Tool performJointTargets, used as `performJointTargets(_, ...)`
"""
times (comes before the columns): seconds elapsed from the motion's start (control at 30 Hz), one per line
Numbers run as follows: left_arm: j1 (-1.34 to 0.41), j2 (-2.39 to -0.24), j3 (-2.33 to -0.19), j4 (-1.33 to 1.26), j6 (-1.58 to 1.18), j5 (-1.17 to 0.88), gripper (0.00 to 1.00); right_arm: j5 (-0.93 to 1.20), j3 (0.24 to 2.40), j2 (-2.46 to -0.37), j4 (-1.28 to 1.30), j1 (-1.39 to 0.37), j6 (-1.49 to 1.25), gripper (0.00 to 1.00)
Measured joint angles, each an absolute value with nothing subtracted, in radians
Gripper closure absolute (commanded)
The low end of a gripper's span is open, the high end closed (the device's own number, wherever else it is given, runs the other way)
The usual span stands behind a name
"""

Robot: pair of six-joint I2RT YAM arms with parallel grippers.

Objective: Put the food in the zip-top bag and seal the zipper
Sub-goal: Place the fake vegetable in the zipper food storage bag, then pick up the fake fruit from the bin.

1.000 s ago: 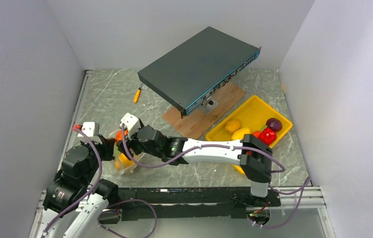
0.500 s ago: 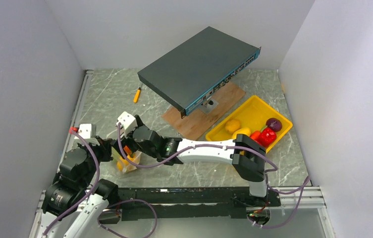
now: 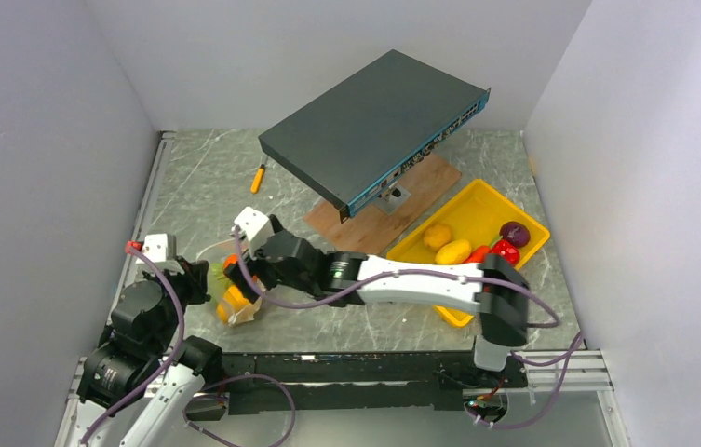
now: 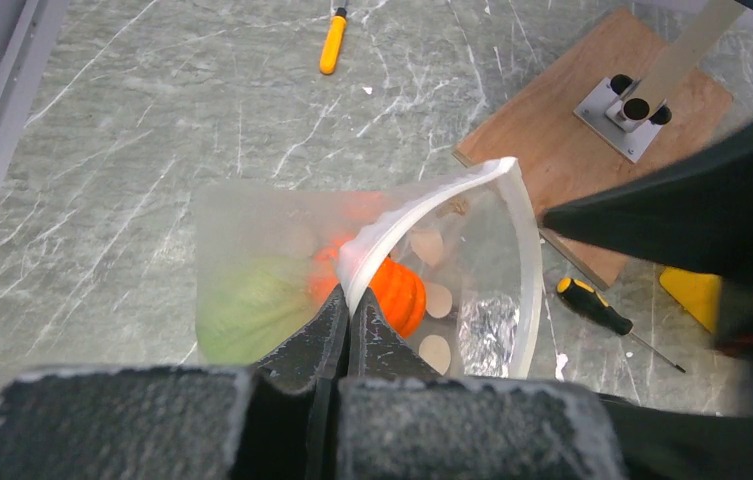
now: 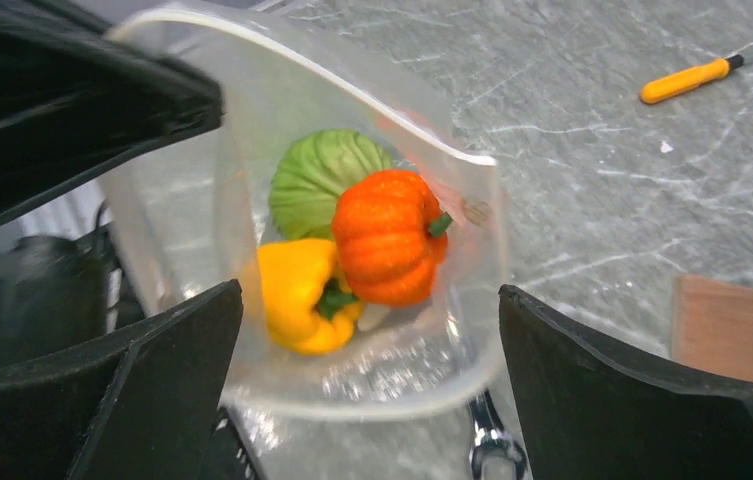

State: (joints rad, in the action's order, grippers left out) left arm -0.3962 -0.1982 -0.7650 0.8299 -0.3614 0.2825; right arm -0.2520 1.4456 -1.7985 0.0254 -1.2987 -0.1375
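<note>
The left gripper [image 4: 344, 305] has its two fingers pressed tight together on the whitish zipper [image 4: 422, 205] at the mouth of the zip-top bag [image 4: 252, 230]. It pinches one lip and lifts it, so the mouth stands open like a little bucket and food can drop in from above.

The right gripper [image 5: 369, 300] hangs right over that open mouth with its fingers spread wide. Nothing seems to be between them, though this view is a bit blurry at the edges. My guess is that it is there for dropping food in.

The bag sits on the table [image 4: 102, 150] near the left arm. Three foods are inside it: a green cabbage [image 5: 322, 170], an orange pumpkin [image 5: 387, 235] and a yellow pepper [image 5: 297, 290], all touching.

The yellow tray [image 3: 491, 197], well apart on the right side, holds two yellow potatoes [image 3: 438, 235], a red pepper [image 3: 505, 251] and a purple onion [image 3: 515, 232]. So there is more food to move, and the zipper is not yet shut.
</note>
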Motion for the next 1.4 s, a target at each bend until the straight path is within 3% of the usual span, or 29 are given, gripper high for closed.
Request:
performJointTargets(0.43, -0.396, -0.159, -0.762, 0.840, -0.366, 0.303, 1.00, -0.134, 1.038, -1.048, 0.179, -1.301, -0.143, 0.00)
performJointTargets(0.77, -0.396, -0.084, -0.759, 0.856, -0.386, 0.328, 1.00, -0.450, 0.728, -0.740, 0.443, -1.254, -0.487, 0.00)
performJointTargets(1.17, -0.396, -0.051, -0.756, 0.860, -0.387, 0.331, 1.00, -0.612, 0.678, -0.868, 0.667, -0.704, -0.863, 0.01)
performJointTargets(1.4, -0.396, -0.052, -0.756, 0.860, -0.387, 0.331, 1.00, -0.571, 0.665, -0.873, 0.712, -0.271, -0.883, 0.01)
